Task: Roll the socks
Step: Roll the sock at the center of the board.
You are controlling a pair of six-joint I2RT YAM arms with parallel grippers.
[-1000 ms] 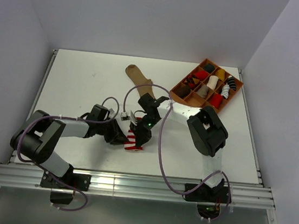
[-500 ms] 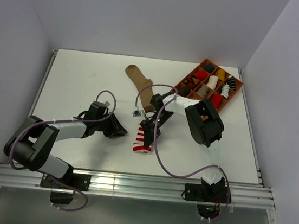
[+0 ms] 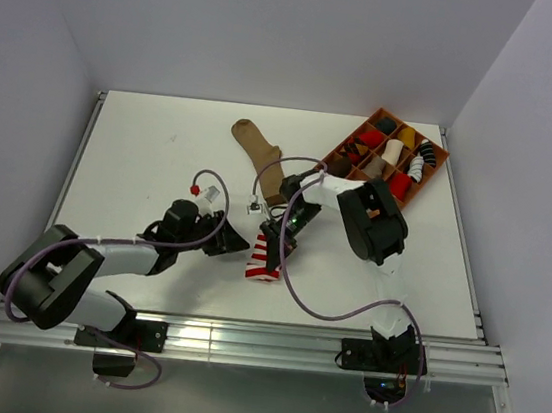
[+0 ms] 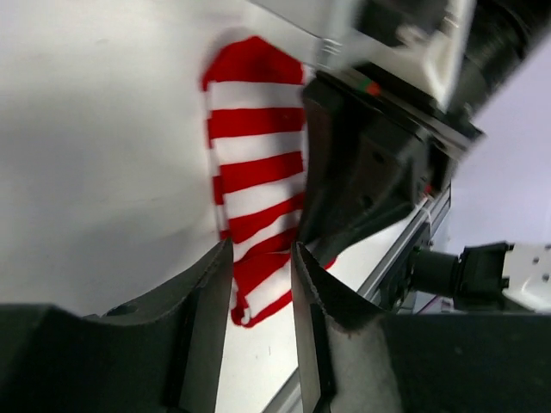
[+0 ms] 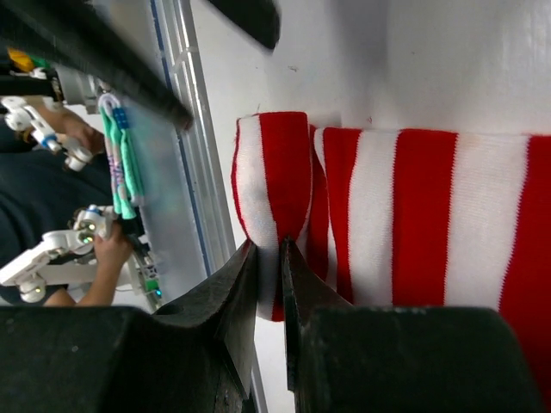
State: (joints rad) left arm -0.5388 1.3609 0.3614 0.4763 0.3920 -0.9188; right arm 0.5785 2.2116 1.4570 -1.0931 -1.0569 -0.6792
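Observation:
The red-and-white striped sock [image 3: 263, 262] lies near the table's front middle, with its near end folded over. My right gripper [image 3: 277, 239] is shut on that folded end; in the right wrist view its jaws [image 5: 269, 249] pinch the fold of the striped sock [image 5: 405, 215]. My left gripper [image 3: 234, 245] sits just left of the sock, open and holding nothing. In the left wrist view the striped sock [image 4: 254, 163] shows through the gap of the left gripper [image 4: 261, 258], with the right gripper's dark body [image 4: 362, 172] over it. The tan sock [image 3: 256, 144] lies flat further back.
A brown divided tray [image 3: 383, 113] with several sock rolls stands at the back right. The aluminium rail [image 3: 240, 338] runs along the table's front edge, close to the striped sock. Purple cables loop over both arms.
My left gripper has let go of the striped sock, opened and risen a little. The right gripper has shifted the sock slightly to the right and still grips it.

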